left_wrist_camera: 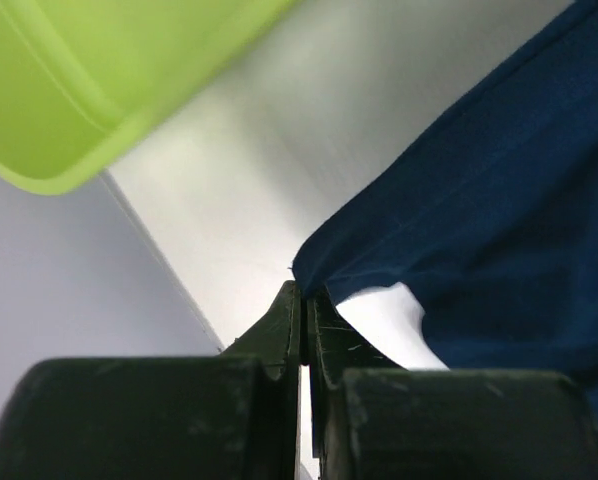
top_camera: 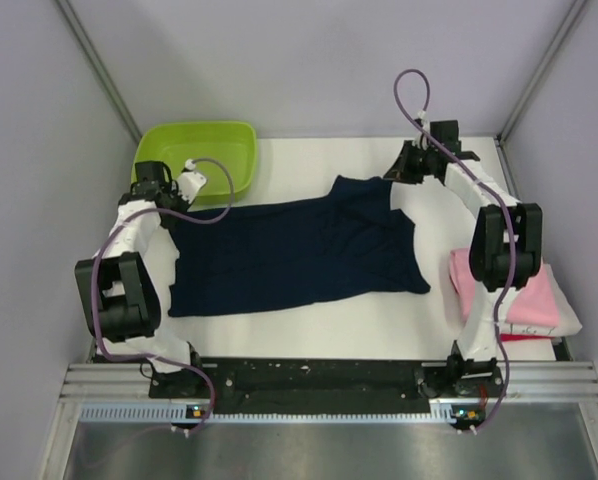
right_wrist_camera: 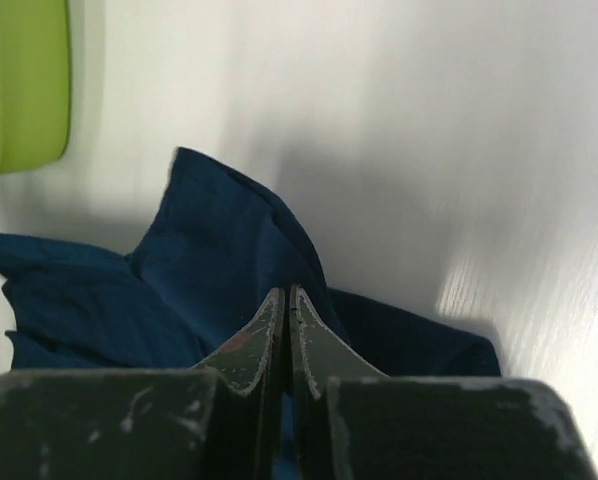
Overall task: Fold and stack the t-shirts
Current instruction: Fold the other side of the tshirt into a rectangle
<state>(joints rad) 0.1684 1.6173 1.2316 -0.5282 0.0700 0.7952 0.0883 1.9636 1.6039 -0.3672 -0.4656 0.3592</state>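
Hands clamp navy cloth (top_camera: 279, 255) (fingers closed): left hand (left_wrist_camera: 301, 295) on 1 corner, right hand (right_wrist_camera: 284, 300) at opposite end.

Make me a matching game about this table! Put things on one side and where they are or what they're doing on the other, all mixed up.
Things:
1. green tub
2. navy cloth
3. pink t-shirt
4. left gripper

Places or states:
A. folded, by the right edge of the table
B. shut on a corner of navy cloth
C. at the far left corner of the table
D. spread out across the middle

Pairs: 1-C, 2-D, 3-A, 4-B
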